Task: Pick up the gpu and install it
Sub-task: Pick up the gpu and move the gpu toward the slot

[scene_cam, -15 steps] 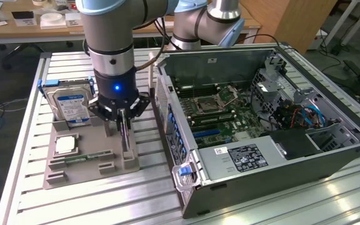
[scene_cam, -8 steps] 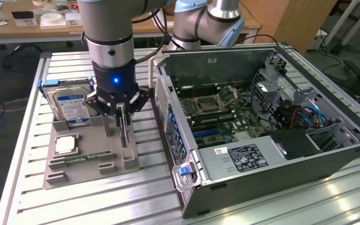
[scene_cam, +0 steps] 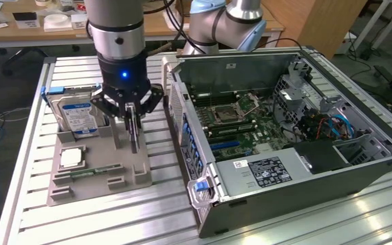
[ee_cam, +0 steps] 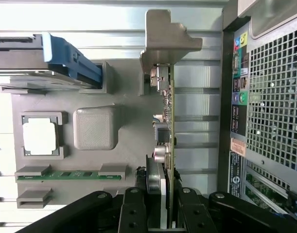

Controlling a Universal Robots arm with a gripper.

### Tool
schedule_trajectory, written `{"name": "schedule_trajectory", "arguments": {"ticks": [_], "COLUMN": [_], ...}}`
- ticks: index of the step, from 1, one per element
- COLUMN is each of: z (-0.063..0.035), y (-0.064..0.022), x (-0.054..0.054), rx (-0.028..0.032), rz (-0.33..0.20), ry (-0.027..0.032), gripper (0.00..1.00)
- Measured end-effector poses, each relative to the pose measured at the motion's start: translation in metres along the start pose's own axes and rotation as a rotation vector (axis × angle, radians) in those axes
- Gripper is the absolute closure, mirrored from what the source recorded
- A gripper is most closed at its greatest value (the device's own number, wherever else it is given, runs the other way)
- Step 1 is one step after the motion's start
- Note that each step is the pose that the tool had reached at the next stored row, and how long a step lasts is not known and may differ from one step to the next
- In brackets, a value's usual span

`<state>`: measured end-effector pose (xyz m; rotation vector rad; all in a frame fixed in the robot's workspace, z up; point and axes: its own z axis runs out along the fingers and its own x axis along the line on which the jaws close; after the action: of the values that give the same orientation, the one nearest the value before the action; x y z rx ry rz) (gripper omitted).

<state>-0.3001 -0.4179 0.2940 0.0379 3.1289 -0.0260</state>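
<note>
The gripper (scene_cam: 133, 122) sits in the upper left of the exterior view, hanging straight down over the gray holder tray (scene_cam: 114, 158). Its fingers (ee_cam: 133, 213) are pinched in on the gpu (scene_cam: 135, 137). So it's closed on the card, not hanging open.

The gpu is held upright on its edge above the tray, near the tray's edge on the exterior view's right. It's thin enough that from the exterior view it's basically a dark sliver running down from between the fingertips. Its lower end looks like it's off the tray surface.

The wrist view shows it way better. The gpu (ee_cam: 170, 126) is seen edge-on, with one finger on each face. The gripper (ee_cam: 163, 213) grabs it at the end away from the silver bracket (ee_cam: 167, 43). The little components on the card all stick out on one side.

Other stuff on the tray, all on the exterior view's left of the card:
- the hard drive (scene_cam: 77, 116) with the blue-white label, standing at the back
- a square processor chip (scene_cam: 72, 157) in front of that
- the green memory stick (scene_cam: 90, 172), standing on its long edge nearest the front

The open PC case (scene_cam: 298, 191) lies on the table (scene_cam: 80, 219) just beside the tray, filling the right half of the exterior view.
</note>
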Motion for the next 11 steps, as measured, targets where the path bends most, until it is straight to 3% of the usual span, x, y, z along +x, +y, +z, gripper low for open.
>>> {"name": "schedule_trajectory", "arguments": {"ticks": [11], "z": [-0.0349], "y": [-0.0006], "x": [0.0], "rx": [-0.0001], "rz": [0.0], "ry": [-0.0001], "gripper": [0.72]}}
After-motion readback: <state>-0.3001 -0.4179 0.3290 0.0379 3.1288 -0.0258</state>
